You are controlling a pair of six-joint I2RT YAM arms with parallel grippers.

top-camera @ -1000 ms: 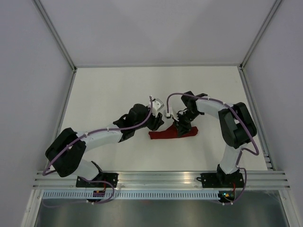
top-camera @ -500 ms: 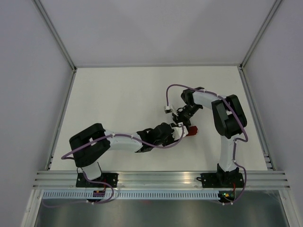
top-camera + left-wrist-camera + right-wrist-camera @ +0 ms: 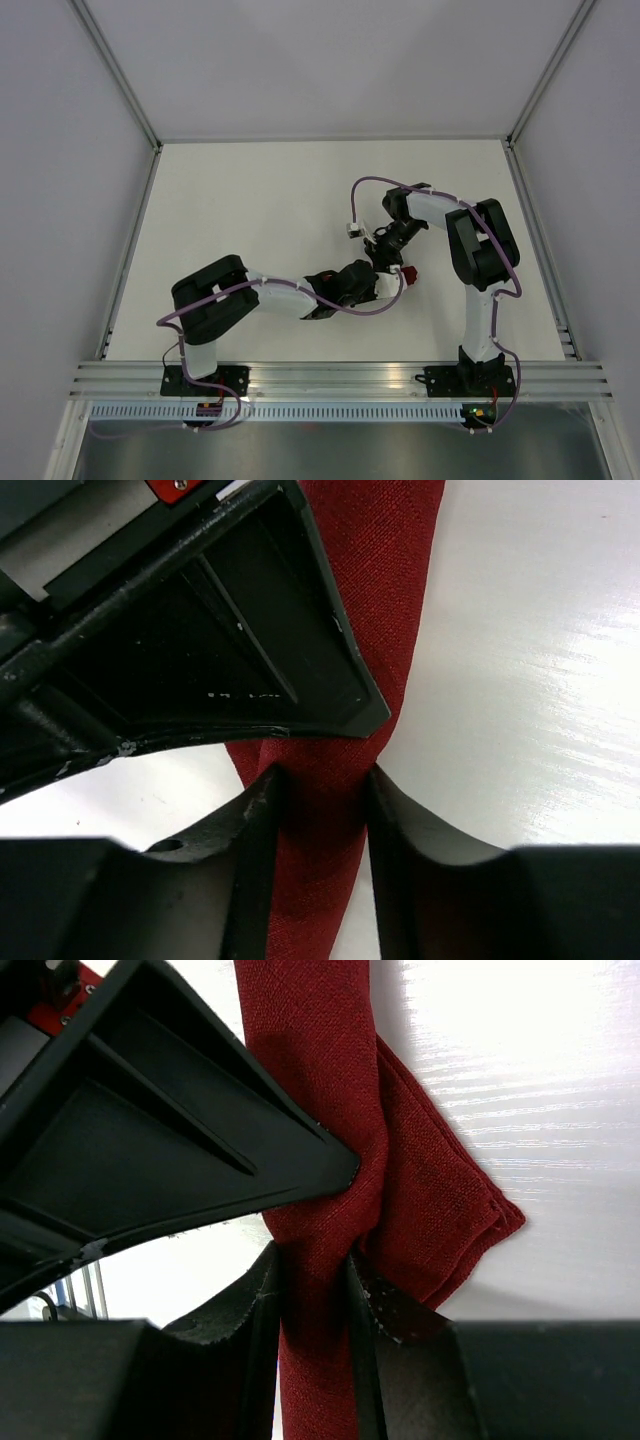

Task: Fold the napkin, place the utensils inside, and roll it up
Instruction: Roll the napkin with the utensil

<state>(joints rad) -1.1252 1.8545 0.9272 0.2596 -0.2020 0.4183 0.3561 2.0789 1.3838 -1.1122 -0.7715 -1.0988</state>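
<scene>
The dark red napkin (image 3: 408,275) is bunched into a narrow strip, and in the top view only its right end shows beside the two grippers. My left gripper (image 3: 322,777) is shut on the napkin (image 3: 375,570), its fingers pressing the strip from both sides. My right gripper (image 3: 315,1260) is shut on the same strip of napkin (image 3: 320,1080), with layered cloth corners (image 3: 440,1210) fanning out to the right. In the top view the left gripper (image 3: 383,285) and the right gripper (image 3: 387,254) sit close together, one just behind the other. The utensils are hidden.
The white table (image 3: 250,200) is walled at the back and both sides. An aluminium rail (image 3: 340,380) runs along the near edge by the arm bases. The left arm's long forearm (image 3: 290,295) lies low across the front middle.
My left gripper has swung right and nearer, from the strip's left end to just in front of the right gripper. The long red strip now shows only as a small end.
</scene>
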